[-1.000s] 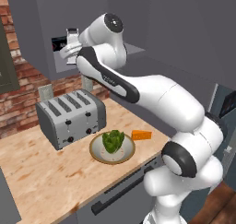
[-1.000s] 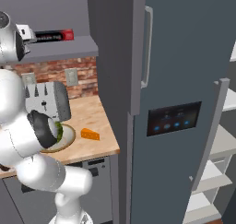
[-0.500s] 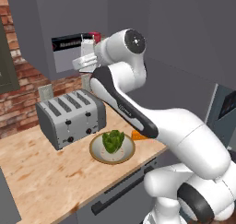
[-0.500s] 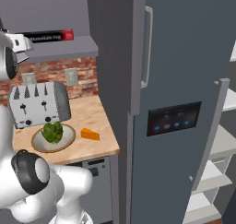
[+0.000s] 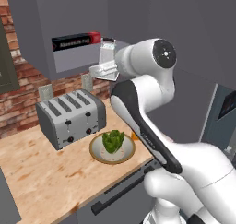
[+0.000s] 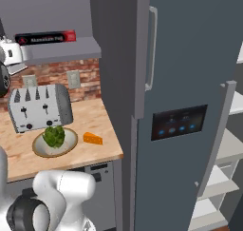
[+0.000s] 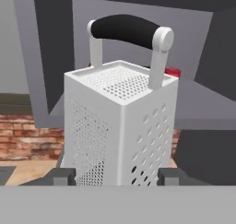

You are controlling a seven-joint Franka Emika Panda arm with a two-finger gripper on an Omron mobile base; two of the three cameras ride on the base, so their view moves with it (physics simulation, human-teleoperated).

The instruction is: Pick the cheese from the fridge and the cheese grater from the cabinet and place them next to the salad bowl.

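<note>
The cheese grater (image 7: 120, 126) is standing upright between the two fingertips (image 7: 63, 175) of the end effector (image 5: 104, 70), its black-gripped handle on top; the tips are sitting against its lower sides at about 7 and 5 o'clock in the hand view, so the jaws are closing on it at a medium spread. In the left base view the cheese grater (image 5: 108, 51) is showing at the open front of the grey cabinet (image 5: 41, 29), just above the white hand, with the long black-and-red box (image 5: 76, 41) lying on the cabinet shelf just to its 9 o'clock. Below, on the wooden counter (image 5: 41, 172), the silver toaster (image 5: 70, 117) is sitting against the brick wall (image 5: 18, 112), and the salad bowl (image 5: 112, 148) with its lettuce is resting just in front of it at about 5 o'clock. The white arm is crossing over the right side of the counter and hiding most of what is lying beyond the bowl. In the right base view the cheese (image 6: 92, 139) is lying on the counter just beside the salad bowl (image 6: 54, 143) at 3 o'clock, apart from it. The fridge (image 6: 190, 82) is rising at the counter's right end, its door with the lit panel (image 6: 179, 122) shut and white shelves (image 6: 223, 178) showing past it.
</note>
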